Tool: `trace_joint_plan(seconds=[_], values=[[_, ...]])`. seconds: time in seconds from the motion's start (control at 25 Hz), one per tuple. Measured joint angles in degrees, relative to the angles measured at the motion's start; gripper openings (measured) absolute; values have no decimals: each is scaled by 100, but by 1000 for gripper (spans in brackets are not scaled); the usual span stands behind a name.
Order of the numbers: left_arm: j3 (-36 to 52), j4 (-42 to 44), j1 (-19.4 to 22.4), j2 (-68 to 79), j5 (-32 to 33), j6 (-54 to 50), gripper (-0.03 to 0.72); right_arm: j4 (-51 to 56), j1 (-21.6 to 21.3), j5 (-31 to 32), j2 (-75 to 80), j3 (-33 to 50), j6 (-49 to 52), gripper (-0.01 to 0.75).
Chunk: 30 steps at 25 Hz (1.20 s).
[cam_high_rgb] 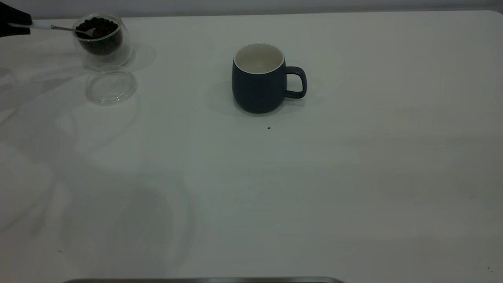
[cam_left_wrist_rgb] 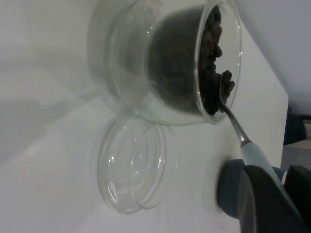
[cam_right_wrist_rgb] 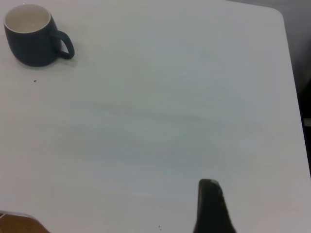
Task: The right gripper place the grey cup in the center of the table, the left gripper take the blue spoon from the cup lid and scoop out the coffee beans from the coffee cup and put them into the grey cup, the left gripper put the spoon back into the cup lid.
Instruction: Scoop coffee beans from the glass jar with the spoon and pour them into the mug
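My left gripper (cam_high_rgb: 15, 24) is at the far left back edge, shut on the pale handle of the blue spoon (cam_high_rgb: 41, 25). The spoon's metal bowl lies in the coffee beans (cam_high_rgb: 98, 27) inside the clear coffee cup (cam_high_rgb: 103, 39). In the left wrist view my left gripper (cam_left_wrist_rgb: 279, 191) holds the spoon (cam_left_wrist_rgb: 255, 155), whose bowl is dipped into the beans (cam_left_wrist_rgb: 211, 63) in the coffee cup (cam_left_wrist_rgb: 160, 63). The clear cup lid (cam_high_rgb: 111, 85) lies empty just in front of the coffee cup. The grey cup (cam_high_rgb: 257, 88) stands upright mid-table, handle to the right.
The off-white table (cam_high_rgb: 275, 188) has a small dark speck (cam_high_rgb: 268, 127) just in front of the grey cup. My right gripper (cam_right_wrist_rgb: 209, 194) hovers over bare table far from the grey cup (cam_right_wrist_rgb: 31, 46). The lid also shows in the left wrist view (cam_left_wrist_rgb: 132, 167).
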Motion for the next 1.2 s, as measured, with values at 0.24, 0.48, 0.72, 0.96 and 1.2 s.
trace_joint_plan(seconds=[0.24,0.48,0.72,0.96,1.2], values=[[0,-76,0,0,0,26,133,0,0,0,0,0,0,459],[0,-351,6,0,0,90,133,0,0,0,0,0,0,459],[0,-398,105,0,165,101,132,0,0,0,0,0,0,459],[0,-410,172,0,691,212,132,0,0,0,0,0,0,459],[0,-410,172,0,806,263,132,0,0,0,0,0,0,459]])
